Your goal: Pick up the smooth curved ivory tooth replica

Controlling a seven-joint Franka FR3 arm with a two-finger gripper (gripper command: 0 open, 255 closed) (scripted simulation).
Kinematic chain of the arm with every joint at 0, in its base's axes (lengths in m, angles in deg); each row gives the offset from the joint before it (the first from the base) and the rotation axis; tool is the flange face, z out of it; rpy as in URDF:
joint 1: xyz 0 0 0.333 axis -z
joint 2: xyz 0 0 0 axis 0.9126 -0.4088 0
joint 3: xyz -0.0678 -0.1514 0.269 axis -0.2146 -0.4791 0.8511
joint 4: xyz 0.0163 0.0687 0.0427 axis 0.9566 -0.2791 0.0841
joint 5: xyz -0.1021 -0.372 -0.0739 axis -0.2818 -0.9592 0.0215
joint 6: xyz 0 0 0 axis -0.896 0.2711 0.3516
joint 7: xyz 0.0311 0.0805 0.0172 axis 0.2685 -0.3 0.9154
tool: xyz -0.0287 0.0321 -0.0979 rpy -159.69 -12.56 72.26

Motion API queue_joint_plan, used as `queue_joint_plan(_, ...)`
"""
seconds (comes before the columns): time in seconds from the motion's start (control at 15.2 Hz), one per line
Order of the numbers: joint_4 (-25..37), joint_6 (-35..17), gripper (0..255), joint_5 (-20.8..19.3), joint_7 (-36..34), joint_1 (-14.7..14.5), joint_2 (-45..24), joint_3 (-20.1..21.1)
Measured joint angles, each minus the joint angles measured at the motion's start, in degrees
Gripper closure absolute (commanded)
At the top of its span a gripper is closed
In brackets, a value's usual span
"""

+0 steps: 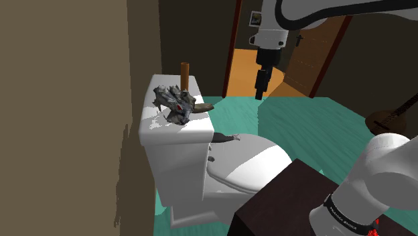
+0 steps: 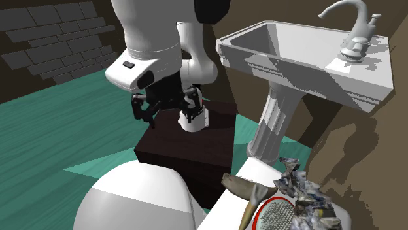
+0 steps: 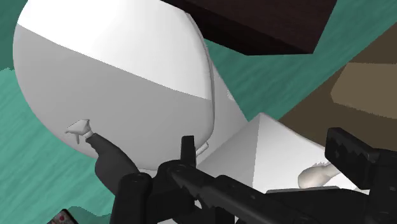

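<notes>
White toilet [image 1: 175, 167] takes up the lower middle of the shoulder view, its tank against the brown wall at left. The black gripper [image 2: 167, 112] hangs in the air above the lid, fingers spread apart and empty. The tan curved tooth [image 2: 240, 186] lies at the lower right of the second exterior view, on the tank's edge just beside a red-rimmed brush [image 2: 271, 217].

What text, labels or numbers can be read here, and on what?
No text can be read.
Black band round the white arm: pale lettering, too small to read.
Framed picture on the far wall: too small to tell whether it carries any words.
</notes>
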Motion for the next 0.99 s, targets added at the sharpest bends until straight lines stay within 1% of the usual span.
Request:
queue_joint_plan(0.4,9.1,-2.2,0,2.8,11.9,-4.1,-11.0,0.2)
queue_joint_plan(0.59,14.5,-2.6,0,4.3,17.4,-6.0,-16.8,1.0)
queue_joint_plan(0.99,22.9,-2.0,0,7.0,28.2,-9.2,-24.8,3.3)
